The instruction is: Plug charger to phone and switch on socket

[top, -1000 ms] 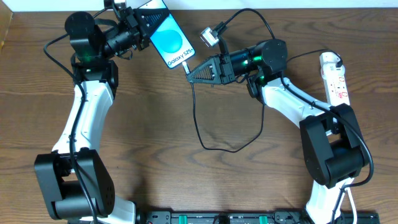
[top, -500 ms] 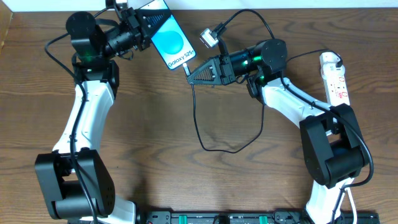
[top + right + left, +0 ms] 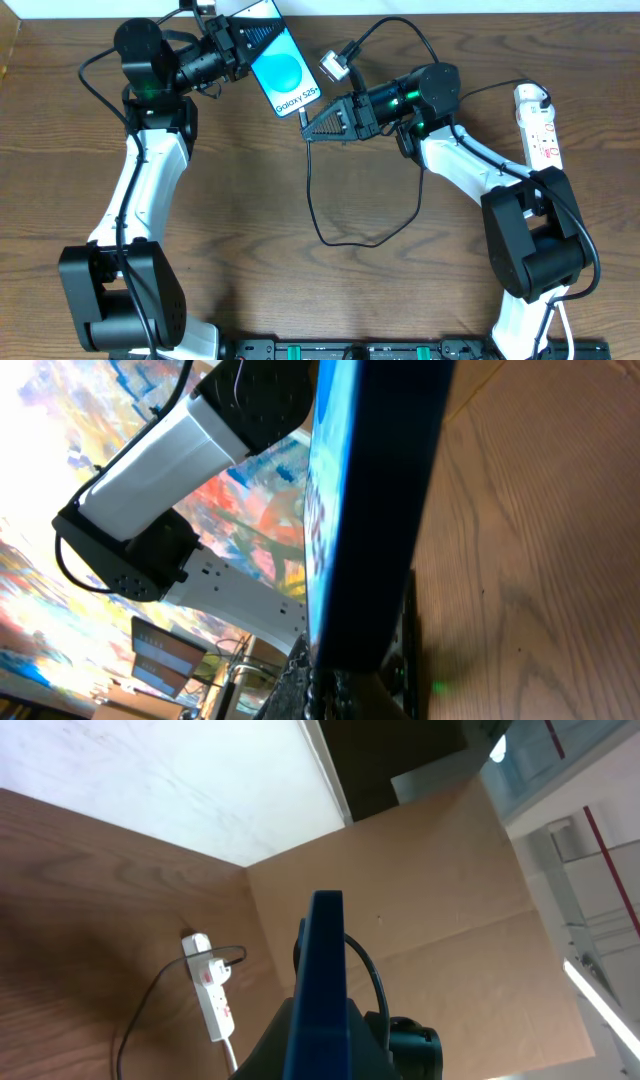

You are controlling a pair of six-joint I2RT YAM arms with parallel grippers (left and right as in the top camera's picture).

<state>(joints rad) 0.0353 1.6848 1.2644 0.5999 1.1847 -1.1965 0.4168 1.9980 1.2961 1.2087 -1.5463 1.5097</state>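
- The left gripper (image 3: 243,42) stayed clamped on the top end of the phone (image 3: 283,72) and swung it a touch to the right over the last second, holding it off the table (image 3: 230,230) with the blue screen up.
- That carried the phone's bottom edge in toward the right gripper (image 3: 309,130). The two had been near each other; by this moment they were just beside, almost touching.
- The right gripper barely shifted. Its fingers looked closed on the tip of the charger (image 3: 309,180), whose cable hung straight down from them and looped across the table.
- The loop had shifted out a little on its left side as the tip was adjusted.
- The right wrist view was filled by the phone's dark edge (image 3: 380,510), so the lining-up was very close. I could not see the port itself.
- To my eye the plug was not yet seated, and this was the final approach.
- The socket (image 3: 538,125) lay untouched at the far right, well apart, its switch still to be pressed.
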